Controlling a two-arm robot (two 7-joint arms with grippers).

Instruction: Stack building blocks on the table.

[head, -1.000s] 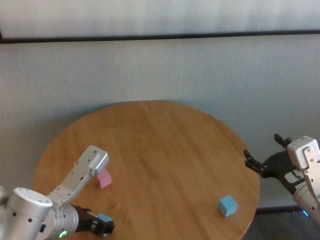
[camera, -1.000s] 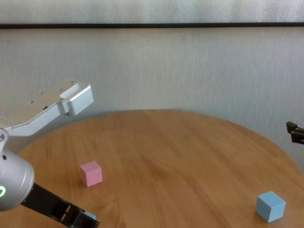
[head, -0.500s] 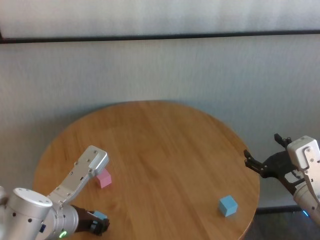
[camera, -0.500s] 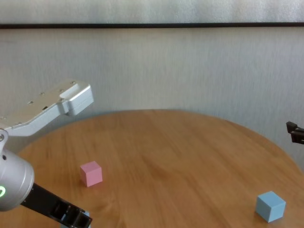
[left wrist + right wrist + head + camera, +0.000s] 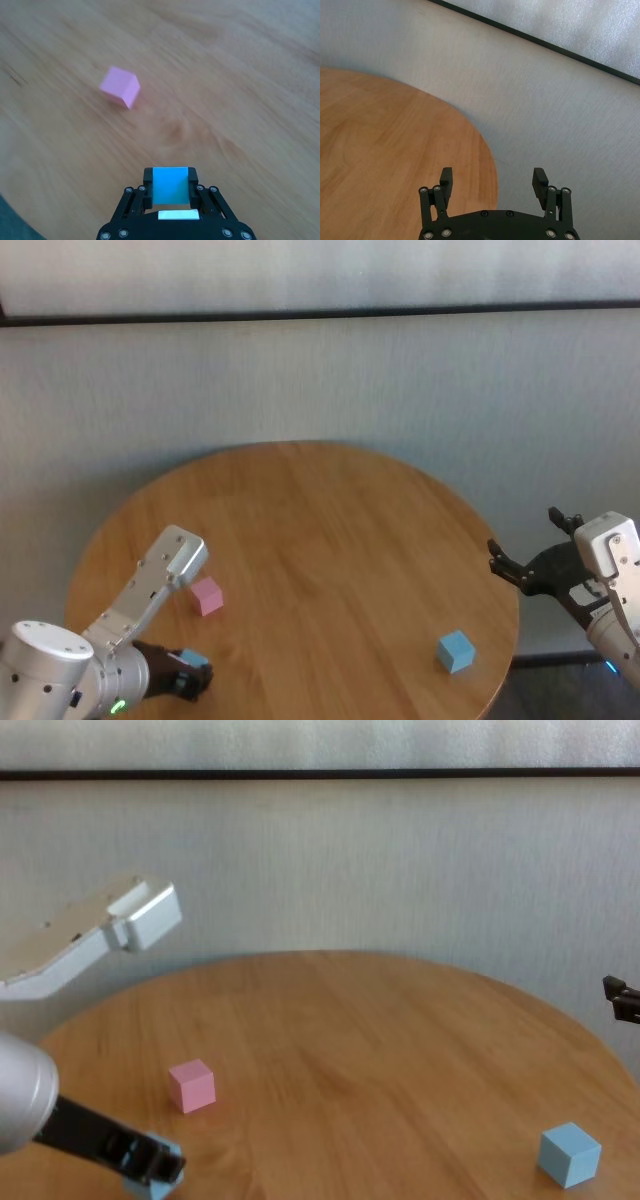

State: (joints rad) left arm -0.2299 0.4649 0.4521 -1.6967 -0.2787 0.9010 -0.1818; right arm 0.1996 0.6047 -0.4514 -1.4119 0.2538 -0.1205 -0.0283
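We count three blocks: one pink block [image 5: 207, 595], and two light blue blocks, one [image 5: 455, 650] on the table [image 5: 330, 530] and the other [image 5: 170, 185] between the left gripper's [image 5: 170, 192] fingers.

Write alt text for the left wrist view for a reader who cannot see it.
The left hand grips a light blue block between its fingers, over a wood-grain table. Farther out on the table sits a pink block, alone and apart from the hand.

cube [image 5: 207, 596] left on table [image 5: 330, 530], cube [image 5: 455, 651] right
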